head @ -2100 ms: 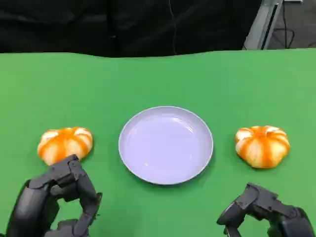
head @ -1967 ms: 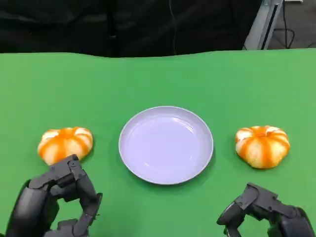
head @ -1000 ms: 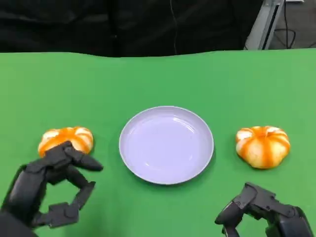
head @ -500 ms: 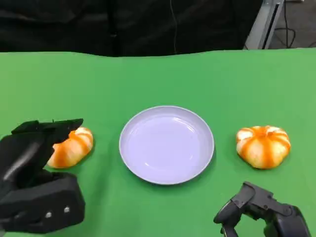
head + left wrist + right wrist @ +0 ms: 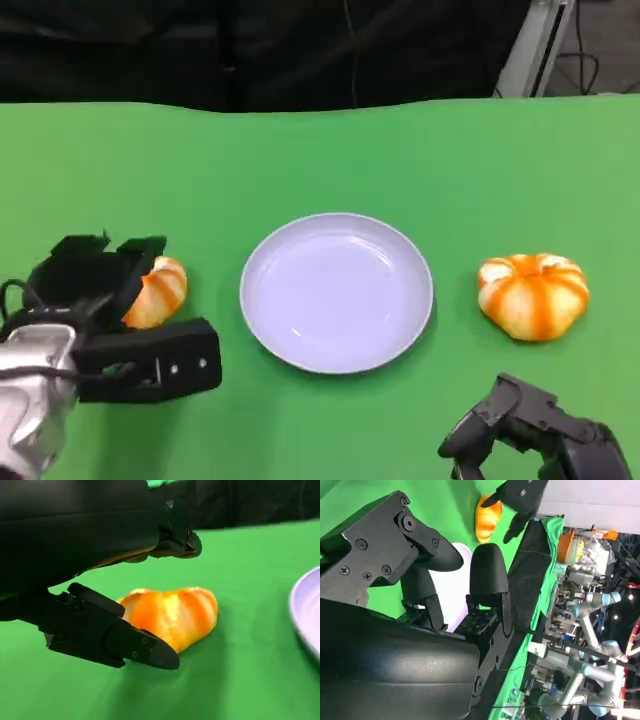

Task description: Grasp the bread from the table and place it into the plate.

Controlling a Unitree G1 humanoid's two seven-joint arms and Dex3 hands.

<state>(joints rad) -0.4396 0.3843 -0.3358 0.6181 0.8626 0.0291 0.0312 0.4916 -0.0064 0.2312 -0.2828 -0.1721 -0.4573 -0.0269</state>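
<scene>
The left hand (image 5: 120,330) was matte black and blocky, with small screws, on a silver forearm (image 5: 30,400). The right hand (image 5: 535,435) was black too.

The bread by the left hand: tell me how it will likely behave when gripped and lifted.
The bread looks like a rounded, lobed bun, so it probably weighs little for its size and may give under the left hand fingers. Its glossy orange crust could be a bit slippery. It sits flat on the table, so it seems unlikely to roll.

Glossy smooth plate (image 5: 337,293), matt green cloth table (image 5: 320,160), matt black plastic left hand (image 5: 110,320)
</scene>
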